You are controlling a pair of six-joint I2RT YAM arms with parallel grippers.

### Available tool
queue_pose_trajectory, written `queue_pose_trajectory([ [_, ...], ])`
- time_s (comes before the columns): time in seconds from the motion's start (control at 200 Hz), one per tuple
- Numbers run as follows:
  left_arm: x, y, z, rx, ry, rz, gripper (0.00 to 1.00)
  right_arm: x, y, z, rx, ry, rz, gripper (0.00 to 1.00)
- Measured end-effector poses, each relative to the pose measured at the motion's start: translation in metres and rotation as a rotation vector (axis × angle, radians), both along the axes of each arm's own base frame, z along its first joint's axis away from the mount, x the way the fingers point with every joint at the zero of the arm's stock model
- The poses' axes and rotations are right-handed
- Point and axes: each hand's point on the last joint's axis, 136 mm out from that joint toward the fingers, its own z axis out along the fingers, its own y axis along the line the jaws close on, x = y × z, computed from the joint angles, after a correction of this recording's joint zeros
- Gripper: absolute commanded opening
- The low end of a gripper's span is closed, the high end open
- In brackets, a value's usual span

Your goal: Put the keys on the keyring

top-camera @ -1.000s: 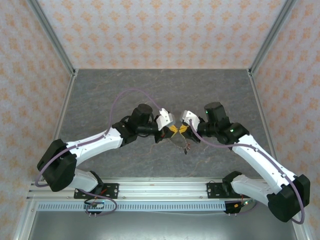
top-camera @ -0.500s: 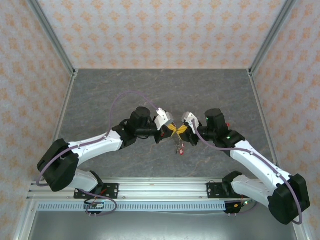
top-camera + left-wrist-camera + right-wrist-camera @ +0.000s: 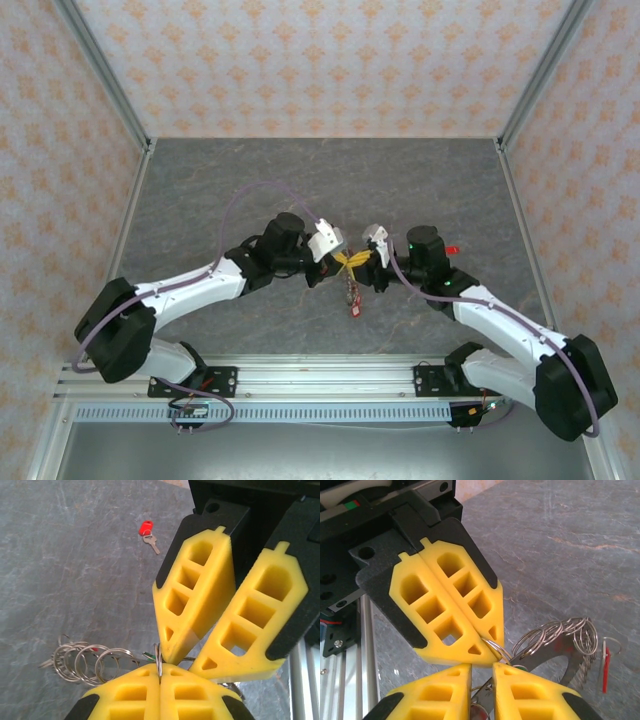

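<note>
From above, the right arm had drawn in over the last second, baring a loose red key (image 3: 451, 250) on the table (image 3: 250, 180), and the keyring (image 3: 350, 290) hung between the arms. At the left wrist, the left gripper (image 3: 160, 675) was clamped tight on a thin loop of the keyring. At the right wrist, the right gripper (image 3: 482, 667) stood narrowly parted with wire in the gap; whether it pinched anything was unclear.
</note>
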Motion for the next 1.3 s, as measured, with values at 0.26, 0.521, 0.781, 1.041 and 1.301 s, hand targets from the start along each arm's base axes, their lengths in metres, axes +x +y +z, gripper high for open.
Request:
queue_pose_trajectory([
  [0.26, -0.004, 0.025, 0.016, 0.153, -0.075, -0.012, 0.0, 0.006, 0.012, 0.015, 0.079, -0.011, -0.016, 0.4],
  [0.521, -0.013, 0.053, -0.004, 0.332, -0.068, -0.039, 0.0, 0.003, -0.016, 0.071, 0.169, -0.207, -0.159, 0.5],
  [0.781, -0.011, 0.056, -0.022, 0.436, -0.031, -0.085, 0.0, 0.025, -0.057, 0.071, 0.092, -0.291, -0.423, 0.51],
  [1.041, -0.009, 0.022, -0.044, 0.434, 0.03, -0.129, 0.0, 0.043, -0.087, 0.034, -0.018, -0.232, -0.621, 0.5],
  [1.301, -0.001, -0.018, -0.073, 0.392, 0.116, -0.105, 0.0, 0.052, -0.111, 0.021, -0.065, -0.191, -0.766, 0.5],
])
